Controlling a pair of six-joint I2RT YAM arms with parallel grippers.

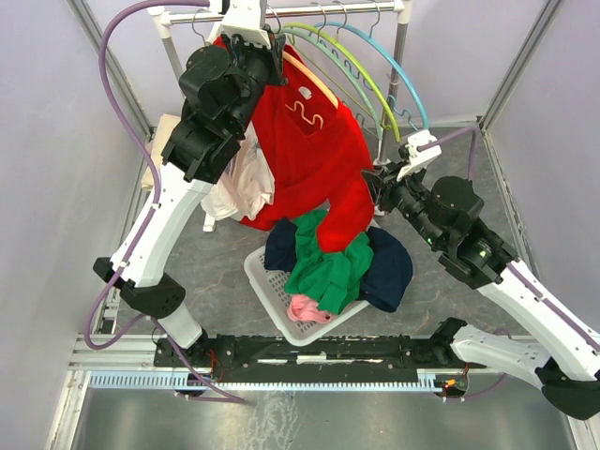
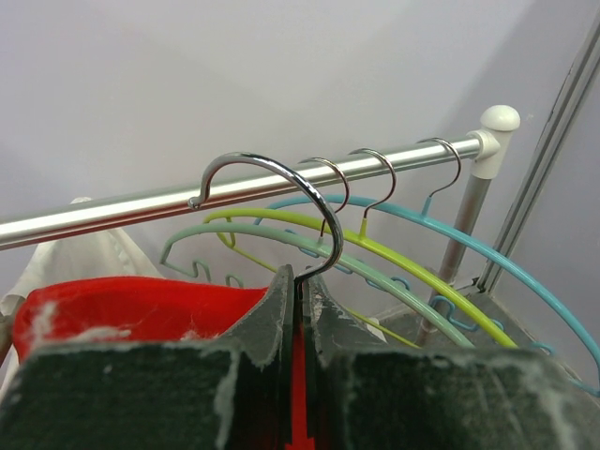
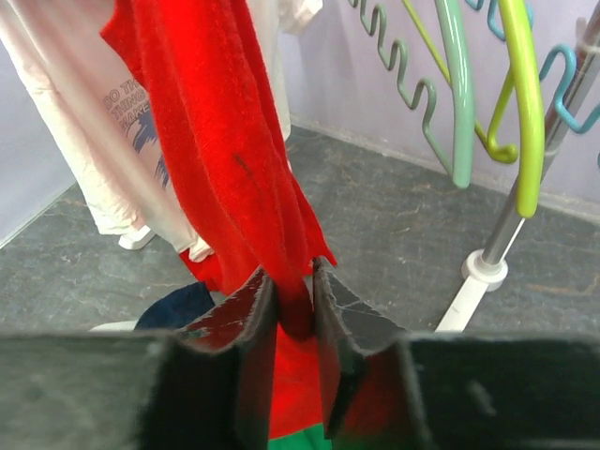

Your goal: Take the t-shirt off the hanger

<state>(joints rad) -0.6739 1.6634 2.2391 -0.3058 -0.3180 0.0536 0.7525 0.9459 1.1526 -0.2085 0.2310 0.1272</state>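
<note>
The red t-shirt (image 1: pixel 309 159) hangs on a pale hanger (image 1: pixel 314 82), and its lower end trails down toward the basket. High up by the rail, my left gripper (image 1: pixel 267 47) is shut on the hanger's metal hook. In the left wrist view the hook (image 2: pixel 281 173) rises from between the closed jaws (image 2: pixel 300 281), with red cloth (image 2: pixel 131 305) below. My right gripper (image 1: pixel 375 183) is at the shirt's right lower edge. The right wrist view shows its jaws (image 3: pixel 292 277) pinched on a bunched fold of the t-shirt (image 3: pixel 216 122).
Green, lime and blue empty hangers (image 1: pixel 375 66) hang on the rail (image 1: pixel 281 11) to the right. A white shirt (image 1: pixel 244 183) hangs left of the red one. Below, a white basket (image 1: pixel 267 281) holds green, navy and pink clothes. The rack's pole foot (image 3: pixel 483 267) stands nearby.
</note>
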